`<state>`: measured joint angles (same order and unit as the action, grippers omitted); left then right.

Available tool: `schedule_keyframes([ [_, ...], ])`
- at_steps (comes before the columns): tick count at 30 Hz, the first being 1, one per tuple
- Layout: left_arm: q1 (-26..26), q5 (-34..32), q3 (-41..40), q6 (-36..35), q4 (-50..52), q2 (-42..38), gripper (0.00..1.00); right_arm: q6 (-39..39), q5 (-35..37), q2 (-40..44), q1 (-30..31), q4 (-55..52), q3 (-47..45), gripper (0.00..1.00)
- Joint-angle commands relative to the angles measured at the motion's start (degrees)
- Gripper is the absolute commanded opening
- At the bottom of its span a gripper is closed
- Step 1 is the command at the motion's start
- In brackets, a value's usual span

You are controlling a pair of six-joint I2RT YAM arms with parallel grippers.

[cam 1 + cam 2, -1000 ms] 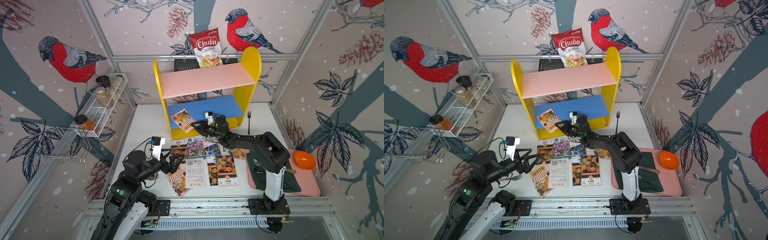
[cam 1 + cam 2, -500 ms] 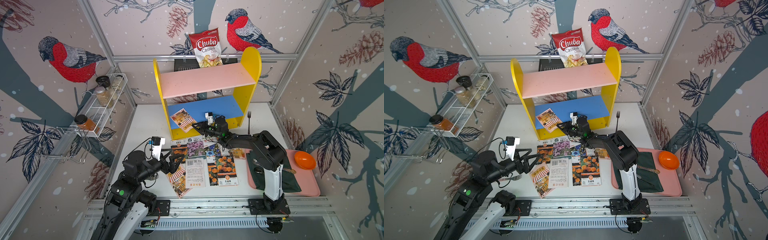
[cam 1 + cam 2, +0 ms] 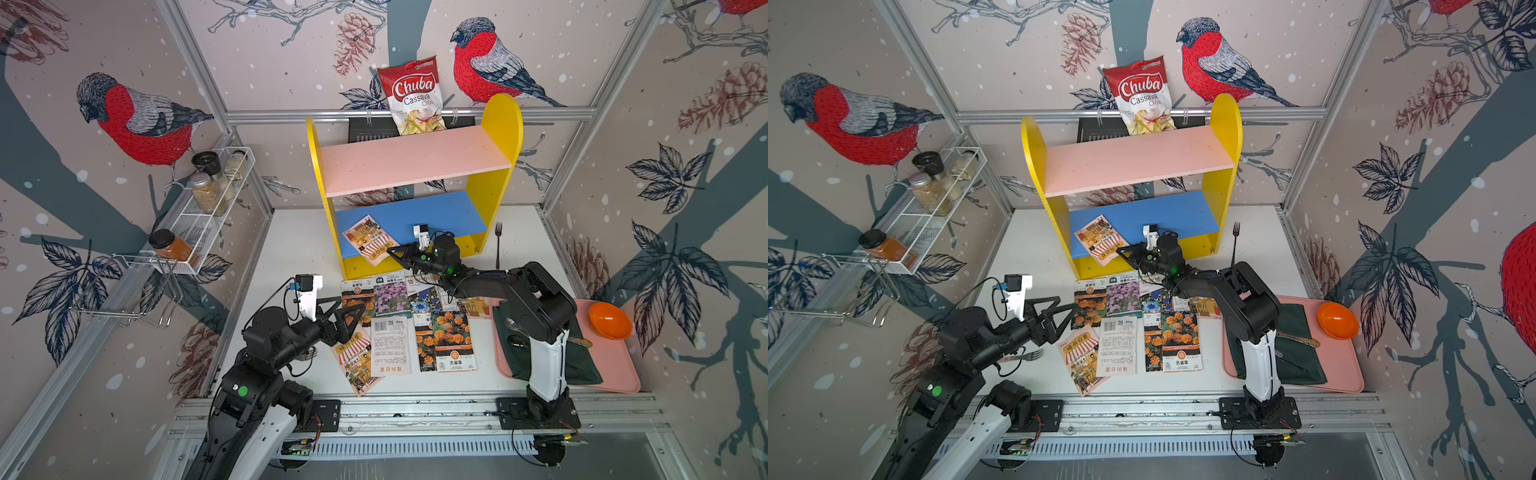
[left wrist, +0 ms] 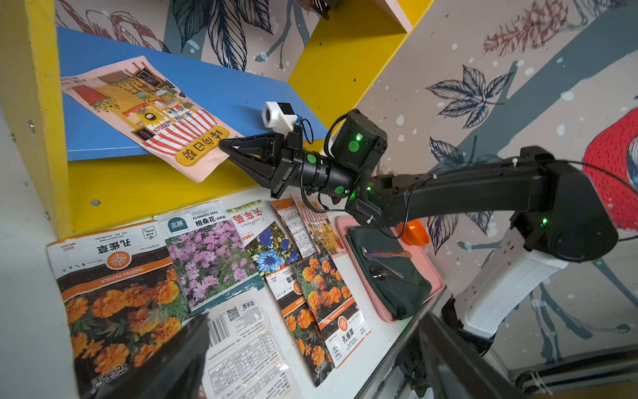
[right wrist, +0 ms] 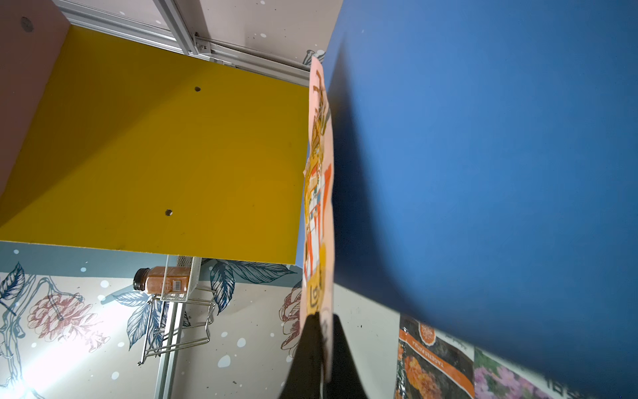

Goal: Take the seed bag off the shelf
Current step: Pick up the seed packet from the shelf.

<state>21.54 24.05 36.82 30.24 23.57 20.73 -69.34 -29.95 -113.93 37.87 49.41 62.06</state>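
The shelf point(image 3: 415, 162) point(image 3: 1133, 162) stands at the back of the table, with yellow sides, a pink upper board and a blue lower board point(image 4: 224, 89) point(image 5: 483, 172). The seed bag point(image 3: 368, 239) point(image 3: 1100, 239) point(image 4: 148, 117) point(image 5: 317, 193), pink with a striped shop picture, lies on the blue board with one corner hanging over the front edge. My right gripper point(image 3: 390, 250) point(image 3: 1121, 250) point(image 4: 224, 145) point(image 5: 321, 321) is shut on that overhanging corner. My left gripper point(image 3: 357, 322) point(image 3: 1065, 322) point(image 4: 310, 345) hovers open above the table, holding nothing.
Several flower seed packets point(image 3: 399, 324) lie on the table before the shelf. A chips bag point(image 3: 413, 97) leans behind the pink board. At the right is a pink tray point(image 3: 615, 374) with a green cloth and orange bowl point(image 3: 610, 320). A fork point(image 3: 498, 245) lies right of the shelf; a wire spice rack point(image 3: 208, 208) hangs on the left wall.
My right gripper's jaws have closed onto the overhanging corner of the seed bag. The left arm has not moved.
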Motion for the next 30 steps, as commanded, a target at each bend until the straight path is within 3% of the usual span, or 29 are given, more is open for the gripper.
schedule_keyframes([
  [1, -0.18, -1.44, -1.05, 5.94, -5.66, -0.84, 0.95, -0.36, -0.83, 2.43, -0.33, 5.6, -2.11, 0.0],
  [14, -0.13, -2.65, -14.11, 27.6, -25.72, -5.96, 0.89, 2.47, -0.05, 20.69, -0.22, 6.48, -15.68, 0.0],
  [22, -0.09, -3.86, -19.3, 32.24, -37.29, -5.41, 0.83, 6.64, 3.91, 30.72, 6.15, -0.66, -18.89, 0.0],
  [30, -0.09, -5.16, -19.9, 33.61, -43.71, -2.86, 0.79, 8.36, 8.13, 35.25, 12.44, -3.39, -21.16, 0.0],
])
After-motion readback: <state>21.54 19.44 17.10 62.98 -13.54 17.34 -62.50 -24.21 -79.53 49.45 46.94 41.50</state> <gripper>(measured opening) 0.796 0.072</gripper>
